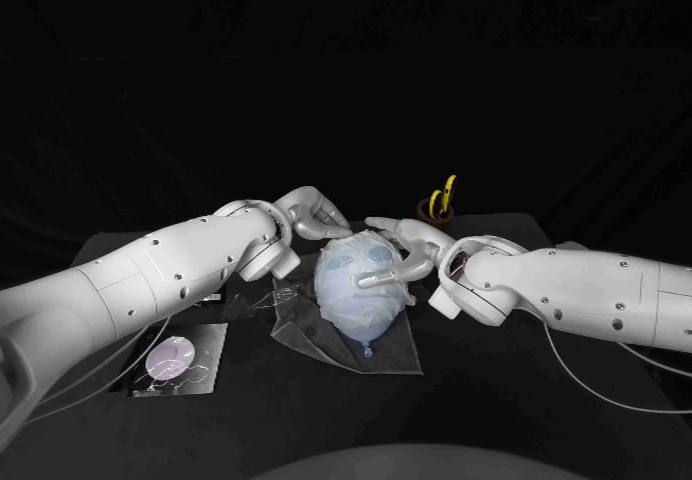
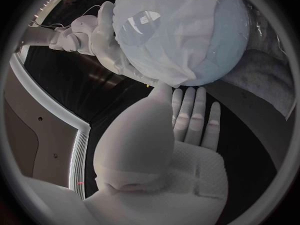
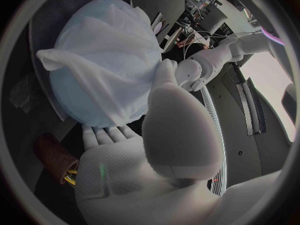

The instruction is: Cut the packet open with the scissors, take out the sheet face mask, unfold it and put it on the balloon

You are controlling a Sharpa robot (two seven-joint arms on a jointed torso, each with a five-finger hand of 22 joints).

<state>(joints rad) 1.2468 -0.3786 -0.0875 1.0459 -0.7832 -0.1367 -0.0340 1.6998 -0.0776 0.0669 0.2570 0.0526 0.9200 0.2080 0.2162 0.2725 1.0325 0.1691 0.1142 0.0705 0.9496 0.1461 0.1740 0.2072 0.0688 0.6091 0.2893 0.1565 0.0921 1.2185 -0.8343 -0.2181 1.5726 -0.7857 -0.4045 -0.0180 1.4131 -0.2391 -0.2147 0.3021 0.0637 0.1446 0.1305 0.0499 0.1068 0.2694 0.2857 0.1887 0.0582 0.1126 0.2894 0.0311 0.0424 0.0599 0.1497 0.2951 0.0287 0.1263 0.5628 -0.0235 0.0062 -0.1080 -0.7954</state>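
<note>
Starting at the left of the head view, the opened packet (image 1: 173, 362) lies flat on the black table (image 1: 548, 400) at about 8 o'clock from the balloon (image 1: 364, 322), well apart from it.

Next comes the left hand (image 1: 307, 213), at 11 o'clock of the balloon. Its fingers (image 2: 187, 112) are partly curled toward the thumb, grasping nothing. In its wrist view the thumb tip reaches right up to the lower edge of the mask.

In the centre, the balloon lies on a grey cloth (image 1: 325, 335) with its knot toward 6 o'clock. The sheet face mask (image 1: 351, 268) is draped over its upper half, unfolded but wrinkled. In the right wrist view one loose corner (image 3: 53, 55) sticks out from the balloon.

The right hand (image 1: 404, 250) is at 2 o'clock, spread and also gripping nothing. Its thumb lies across the mask and its fingers reach past the balloon's top.

Farthest right, at 1 o'clock beyond that hand, the yellow-handled scissors (image 1: 446, 192) stand in a brown holder (image 1: 430, 210).

As for handling, the mask looks thin, limp and probably wet, so it should cling but also slide and tear if dragged. The safest hold is a light pinch at its edges, that loose corner especially. The balloon is light and round and likely to roll or squash, so flat, gentle palms at its sides suit it better than fingertips.
</note>
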